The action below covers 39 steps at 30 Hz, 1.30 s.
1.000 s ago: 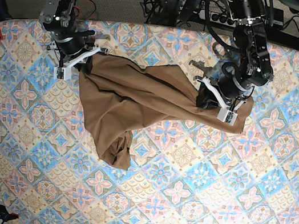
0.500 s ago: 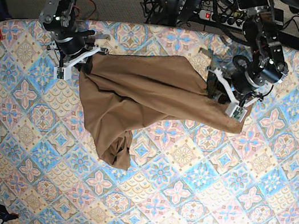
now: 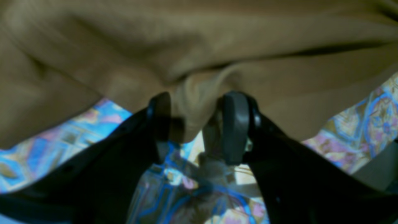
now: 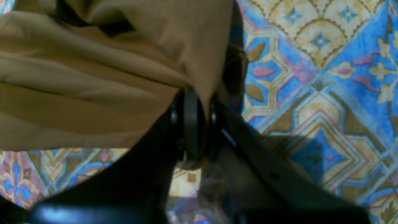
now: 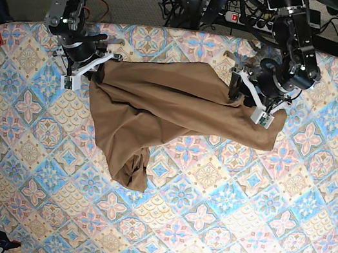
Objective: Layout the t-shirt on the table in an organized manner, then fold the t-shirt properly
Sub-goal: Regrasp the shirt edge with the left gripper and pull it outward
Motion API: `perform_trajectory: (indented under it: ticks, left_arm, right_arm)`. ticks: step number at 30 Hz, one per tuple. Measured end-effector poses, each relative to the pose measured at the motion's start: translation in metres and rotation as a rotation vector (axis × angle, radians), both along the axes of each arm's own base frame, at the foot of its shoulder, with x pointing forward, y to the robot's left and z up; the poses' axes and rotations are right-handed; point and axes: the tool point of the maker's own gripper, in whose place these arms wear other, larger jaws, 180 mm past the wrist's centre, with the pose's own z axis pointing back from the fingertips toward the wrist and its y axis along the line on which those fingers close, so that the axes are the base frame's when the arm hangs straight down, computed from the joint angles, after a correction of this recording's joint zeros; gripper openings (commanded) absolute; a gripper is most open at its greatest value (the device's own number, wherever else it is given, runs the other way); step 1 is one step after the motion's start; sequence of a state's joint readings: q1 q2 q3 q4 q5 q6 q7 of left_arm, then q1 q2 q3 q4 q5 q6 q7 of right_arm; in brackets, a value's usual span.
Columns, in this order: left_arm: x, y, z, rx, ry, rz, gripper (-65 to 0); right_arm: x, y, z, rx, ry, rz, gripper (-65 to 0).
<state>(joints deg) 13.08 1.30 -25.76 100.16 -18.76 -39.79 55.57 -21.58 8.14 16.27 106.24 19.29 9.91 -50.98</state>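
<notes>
Tan t-shirt [image 5: 160, 102] stretched between two grippers on the tiled table [image 5: 220, 207]

Right gripper [image 4: 199, 124] pinches a fold tight; left gripper [image 3: 194, 124] stands parted, cloth bunched between — no legible writing.

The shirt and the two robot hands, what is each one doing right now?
T-shirt: crumpled, stretched between the arms, not flat or folded.
Left end effector: jaws apart, a fold of cloth lying between them.
Right end effector: shut on the t-shirt's edge.
Table: mostly uncovered, shirt lying across its far part.
</notes>
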Motion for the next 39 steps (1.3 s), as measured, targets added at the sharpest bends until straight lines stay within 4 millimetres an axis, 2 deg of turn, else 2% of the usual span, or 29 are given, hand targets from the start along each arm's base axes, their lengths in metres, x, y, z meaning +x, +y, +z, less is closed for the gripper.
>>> perform_trajectory:
  ticks: [6, 8, 10, 11, 15, 17, 19, 23, 24, 28, 31, 34, 37, 39]
  left_arm:
    - [0.021, -0.014, -0.006, -0.055, -0.041, -0.046, -39.9]
    - [0.022, -0.024, -0.006, -0.063, -0.051, -0.072, -49.0]
    - [0.021, -0.037, -0.006, -0.071, -0.056, -0.109, -63.1]
    - [0.02, -0.044, -0.006, -0.073, -0.055, -0.13, -65.0]
    - [0.02, -0.055, -0.004, -0.084, -0.057, -0.158, -65.0]
    - [0.019, -0.051, 0.002, -0.046, -0.045, -0.181, -65.0]
    - [0.022, -0.044, 0.02, 0.009, -0.073, -0.194, -65.0]
    - [0.03, -0.016, 0.087, 0.166, -0.217, -0.182, -65.0]
    - [0.031, -0.011, 0.098, 0.203, -0.23, -0.18, -65.0]
    - [0.032, 0.015, 0.092, 0.333, -0.111, -0.207, -65.0]
    - [0.028, 0.025, 0.091, 0.369, -0.091, -0.217, -65.0]
    - [0.009, 0.032, 0.077, 0.382, -0.038, -0.247, -65.0]
    - [-0.016, 0.048, 0.06, 0.427, 0.049, -0.256, -65.0]
    - [-0.029, 0.049, 0.053, 0.421, 0.073, -0.266, -65.0]
  right_arm:
    - [0.0, 0.0, 0.0, 0.0, 0.0, 0.0, -65.0]
    - [0.0, 0.0, 0.0, 0.001, 0.0, 0.0, -65.0]
    - [0.0, 0.0, 0.0, 0.0, 0.0, 0.0, -65.0]
    - [0.0, 0.0, 0.0, 0.0, 0.0, 0.0, -65.0]
    - [0.0, 0.0, 0.0, 0.0, 0.0, 0.0, -65.0]
    - [0.0, 0.0, 0.0, 0.0, 0.0, 0.0, -65.0]
    - [0.0, 0.0, 0.0, 0.0, 0.0, 0.0, -65.0]
    - [0.0, 0.0, 0.0, 0.001, -0.001, 0.001, -65.0]
    - [0.0, 0.001, 0.0, 0.003, -0.001, 0.003, -65.0]
    - [0.0, 0.002, 0.0, 0.005, -0.002, 0.009, -65.0]
    - [0.001, 0.004, 0.002, 0.017, -0.008, 0.012, -65.0]
    - [0.001, 0.005, 0.001, 0.017, -0.006, 0.014, -65.0]
    - [0.0, 0.006, 0.001, 0.021, -0.004, 0.016, -65.0]
    - [0.0, 0.008, 0.001, 0.029, -0.004, 0.02, -65.0]
